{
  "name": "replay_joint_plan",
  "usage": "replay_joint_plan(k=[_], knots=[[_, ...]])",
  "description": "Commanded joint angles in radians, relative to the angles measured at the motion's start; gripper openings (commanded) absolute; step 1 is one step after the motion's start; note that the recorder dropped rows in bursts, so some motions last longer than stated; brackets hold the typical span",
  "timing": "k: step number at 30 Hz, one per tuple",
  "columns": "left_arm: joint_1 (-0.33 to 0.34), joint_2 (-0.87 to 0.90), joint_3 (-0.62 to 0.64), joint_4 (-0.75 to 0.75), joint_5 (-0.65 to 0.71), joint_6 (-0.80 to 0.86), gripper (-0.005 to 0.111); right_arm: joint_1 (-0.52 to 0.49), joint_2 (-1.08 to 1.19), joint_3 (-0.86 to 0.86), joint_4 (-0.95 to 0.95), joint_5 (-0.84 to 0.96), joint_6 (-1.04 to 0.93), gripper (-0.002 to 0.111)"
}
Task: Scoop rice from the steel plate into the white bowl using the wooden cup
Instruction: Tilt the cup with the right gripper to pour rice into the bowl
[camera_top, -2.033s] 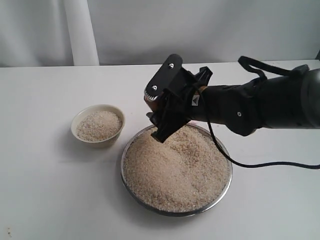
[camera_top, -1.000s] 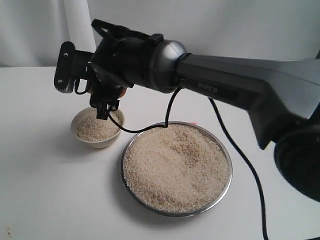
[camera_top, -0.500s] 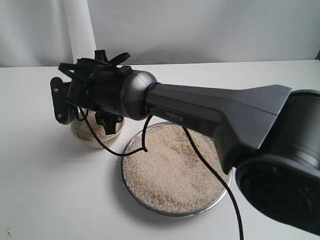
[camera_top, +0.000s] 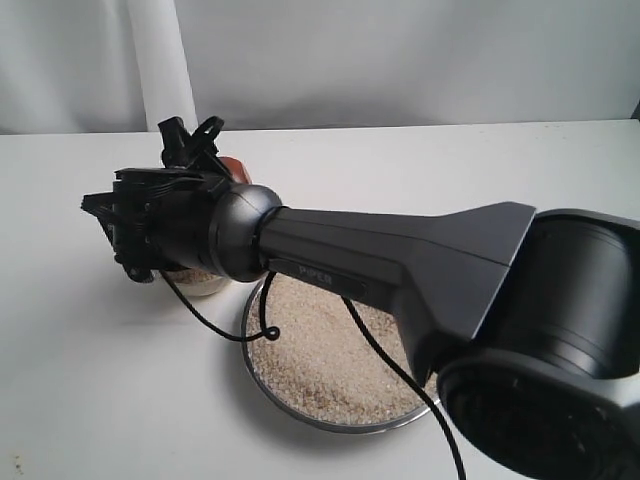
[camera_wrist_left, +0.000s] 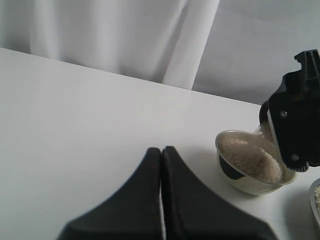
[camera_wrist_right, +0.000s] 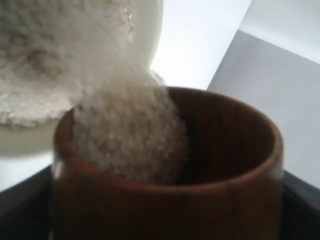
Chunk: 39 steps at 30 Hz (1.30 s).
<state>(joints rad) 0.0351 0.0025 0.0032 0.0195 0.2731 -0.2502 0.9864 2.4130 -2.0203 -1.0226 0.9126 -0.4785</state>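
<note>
Tipping over the white bowl (camera_wrist_left: 240, 184), the wooden cup (camera_wrist_right: 165, 210) is clamped in the right gripper (camera_wrist_left: 281, 131) and spilling rice (camera_wrist_right: 130, 135) onto the bowl's heap, steel plate (camera_top: 300, 410) just beside it, left gripper (camera_wrist_left: 161, 165) pinched together over the table (camera_wrist_left: 75, 125)

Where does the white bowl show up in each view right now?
Exterior: white bowl, left of centre, nearly all hidden behind the right arm.
Left wrist: beyond the shut left gripper, heaped with rice.
Right wrist: close behind the wooden cup.
Shared landmark: the wooden cup tipped at its rim, a red-brown sliver in the exterior view.
</note>
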Motion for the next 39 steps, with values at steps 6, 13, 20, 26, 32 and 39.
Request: replay_joint_plan(k=[6,13,20,26,32,39], knots=[[-0.005,-0.003,-0.003,-0.002,-0.006,-0.004,0.000,0.004,-0.010,-0.011,-0.109,0.041,-0.022,0.000],[-0.005,-0.003,-0.003,-0.002,-0.006,-0.004,0.000,0.018,-0.010,-0.011,-0.160,0.041,-0.123,0.000],[-0.005,-0.003,-0.003,-0.002,-0.006,-0.004,0.000,0.022,-0.010,-0.011,-0.182,0.041,-0.191,0.000],[-0.005,-0.003,-0.003,-0.002,-0.006,-0.004,0.000,0.026,-0.010,-0.011,-0.257,0.039,-0.191,0.000],[-0.005,-0.003,-0.003,-0.002,-0.006,-0.004,0.000,0.028,-0.010,-0.011,-0.315,0.032,-0.201,0.000],[-0.005,-0.003,-0.003,-0.002,-0.006,-0.004,0.000,0.030,-0.010,-0.011,-0.263,0.073,-0.183,0.000]])
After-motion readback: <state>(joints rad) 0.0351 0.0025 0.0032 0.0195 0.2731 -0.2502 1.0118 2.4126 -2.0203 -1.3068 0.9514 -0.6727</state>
